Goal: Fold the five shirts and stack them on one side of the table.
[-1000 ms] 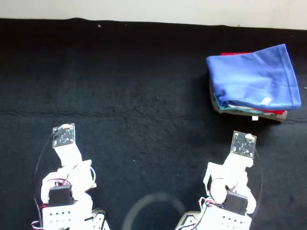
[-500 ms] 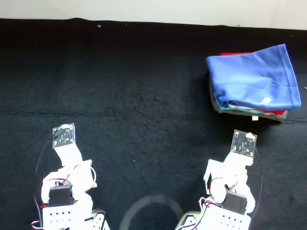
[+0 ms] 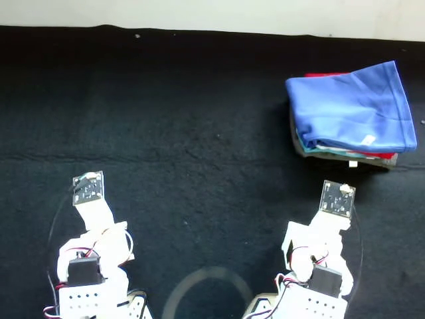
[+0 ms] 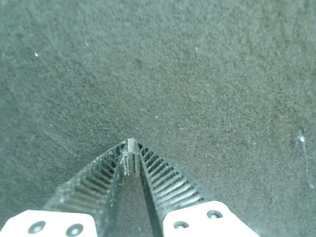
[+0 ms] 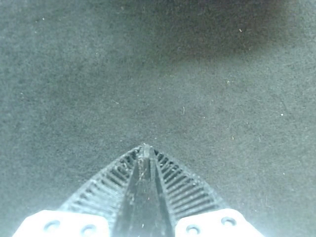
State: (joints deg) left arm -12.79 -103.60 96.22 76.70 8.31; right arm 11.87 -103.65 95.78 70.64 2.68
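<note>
In the high view, one arm (image 3: 93, 229) sits folded back at the near edge of the table, toward the left, above the black cloth (image 3: 199, 119) that covers the table. The left claw (image 4: 131, 146) is closed, its ribbed tips pressed together with nothing between them, and only bare cloth lies under it.

Further right, a second arm (image 3: 322, 242) is tucked back in the same way. The right claw (image 5: 144, 148) is also closed tip to tip and holds nothing, again over bare cloth.

At the far right of the table is the stack (image 3: 332, 150) of folded shirts, with a blue shirt (image 3: 352, 106) on top. Red, teal and pale edges show beneath it, but the layers cannot be counted for certain. The stack is well apart from both claws.

Every shirt in sight is folded and piled on one side, so the task looks to be at its end. The next move probably calls for nothing more than keeping both arms back. At most, the slightly skewed blue shirt could be squared up by a light nudge from the nearer arm.
</note>
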